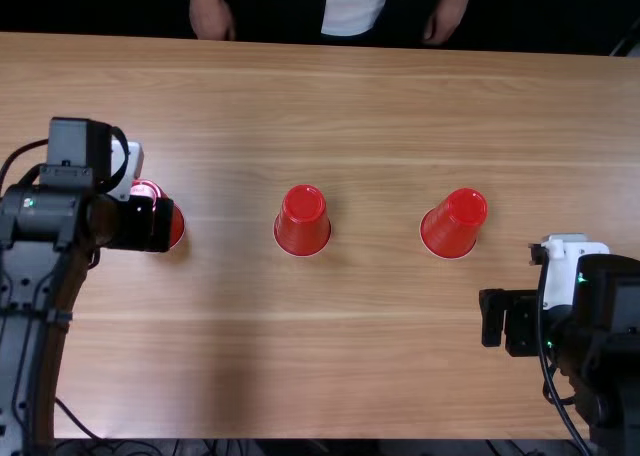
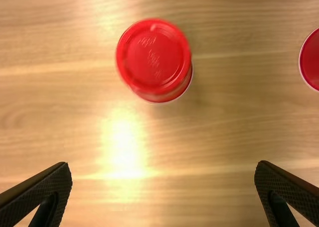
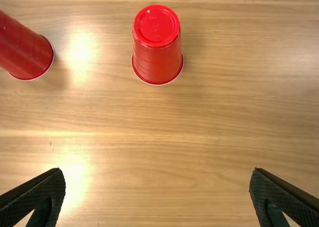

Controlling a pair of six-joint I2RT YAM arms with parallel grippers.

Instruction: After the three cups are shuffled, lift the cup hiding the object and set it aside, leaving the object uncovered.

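Three red plastic cups stand upside down in a row on the light wooden bench [image 1: 350, 106]. Left of the middle cup [image 1: 302, 219], the left cup [image 2: 153, 57] sits under the left claw [image 2: 162, 165], whose fingers are spread wide. Right of the middle cup stands the right cup [image 1: 455, 222], with the right claw [image 3: 155, 170] near it, fingers likewise wide apart, touching nothing.

Bright glare patches on table [image 2: 124, 147], probably overhead.
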